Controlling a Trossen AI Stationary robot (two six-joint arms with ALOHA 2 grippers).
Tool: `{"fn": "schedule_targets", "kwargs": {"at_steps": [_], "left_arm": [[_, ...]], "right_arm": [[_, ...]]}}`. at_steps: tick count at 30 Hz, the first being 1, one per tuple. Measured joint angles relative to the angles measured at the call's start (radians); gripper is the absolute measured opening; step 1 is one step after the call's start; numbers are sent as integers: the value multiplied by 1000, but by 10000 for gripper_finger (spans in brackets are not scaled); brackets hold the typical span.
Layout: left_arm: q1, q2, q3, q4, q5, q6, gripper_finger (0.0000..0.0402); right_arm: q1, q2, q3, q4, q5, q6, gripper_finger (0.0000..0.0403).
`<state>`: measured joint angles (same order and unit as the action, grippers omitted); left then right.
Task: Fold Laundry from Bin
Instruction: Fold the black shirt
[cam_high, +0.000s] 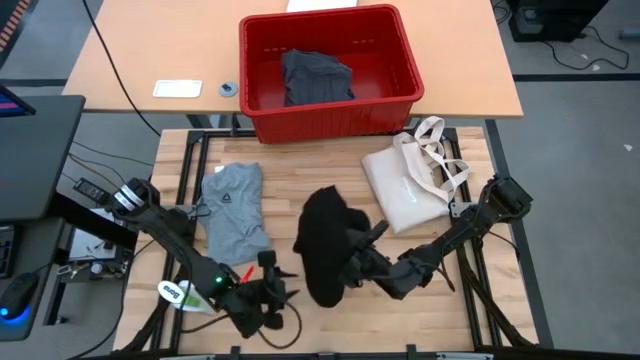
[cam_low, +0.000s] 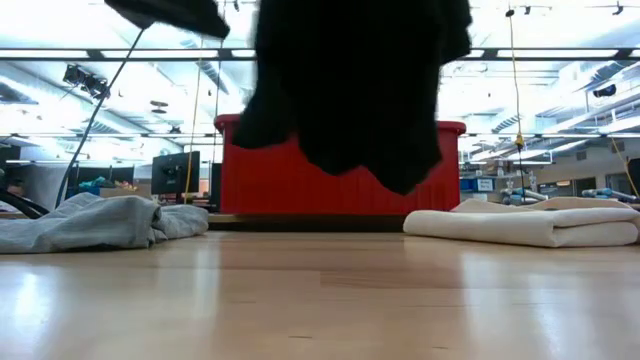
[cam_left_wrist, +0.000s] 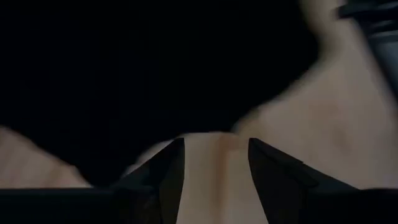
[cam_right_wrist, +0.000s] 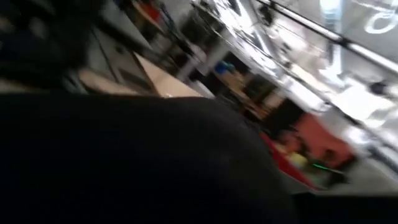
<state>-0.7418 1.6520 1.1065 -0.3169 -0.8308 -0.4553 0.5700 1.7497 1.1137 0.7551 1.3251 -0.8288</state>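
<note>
The right gripper (cam_high: 358, 262) is pinching the black garment (cam_high: 328, 243) and holding it hanging clear above the middle of the worktop (cam_high: 430, 300). The left gripper (cam_high: 277, 291) is waiting near the front edge, fingers (cam_left_wrist: 163, 180) parted and empty.

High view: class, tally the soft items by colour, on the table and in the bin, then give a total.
Grey: 2, T-shirt and garment in bin
Black: 1, garment
Cream: 1, tote
Total: 4
</note>
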Motion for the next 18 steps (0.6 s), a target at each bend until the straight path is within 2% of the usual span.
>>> {"fn": "schedule_targets", "kwargs": {"at_steps": [4, 9, 11, 15, 18], "left_arm": [[-24, 12, 0, 193, 39, 99, 181], [24, 50, 0, 338, 38, 240, 181], [61, 64, 0, 362, 33, 267, 181], [145, 69, 0, 353, 21, 269, 181], [212, 68, 0, 364, 14, 300, 181]], "right_arm": [[-20, -2, 0, -8, 121, -112, 53], [-42, -2, 0, 42, 112, 16, 53], [-42, -2, 0, 61, 83, 70, 53], [-43, -1, 0, 97, -64, 196, 53], [-40, -1, 0, 143, -105, 254, 53]]}}
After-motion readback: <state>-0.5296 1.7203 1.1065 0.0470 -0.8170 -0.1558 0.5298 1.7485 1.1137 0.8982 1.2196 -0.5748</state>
